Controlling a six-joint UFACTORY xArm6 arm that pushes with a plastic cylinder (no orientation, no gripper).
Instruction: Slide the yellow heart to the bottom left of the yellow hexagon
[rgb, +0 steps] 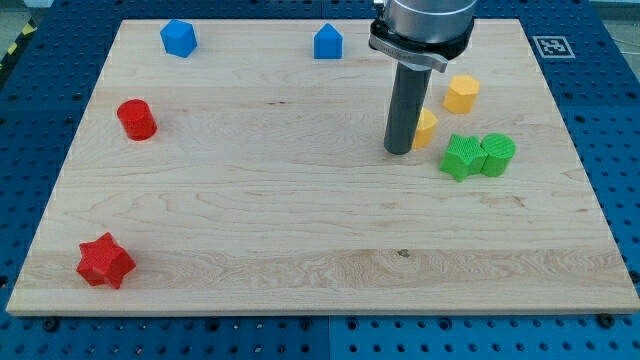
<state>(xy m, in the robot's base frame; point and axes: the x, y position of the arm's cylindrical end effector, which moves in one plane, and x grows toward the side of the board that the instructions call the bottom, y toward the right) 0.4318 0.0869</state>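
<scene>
You are looking down on a pale wooden board (300, 230) resting on a blue pegboard surface (30, 130). The arm has no fingers and holds nothing; it ends in a dark rod, and my tip (399, 152) rests on the board in the right half, nearer the top edge than the bottom. Touching the rod's right side is the yellow heart (427, 127), partly hidden behind it. The yellow hexagon (461, 94) sits just up and to the right of the heart, closer to the top right corner. So the heart already appears to lie at the hexagon's bottom left, and the task looks nearly or fully done; at most a small nudge seems left. Just below, a green star-like block (460, 157) touches a green cylinder (497, 154). Two blue blocks (178, 38) (328, 42) sit along the top edge, a red cylinder (136, 119) near the left edge, and a red star (105, 261) by the bottom left corner.
</scene>
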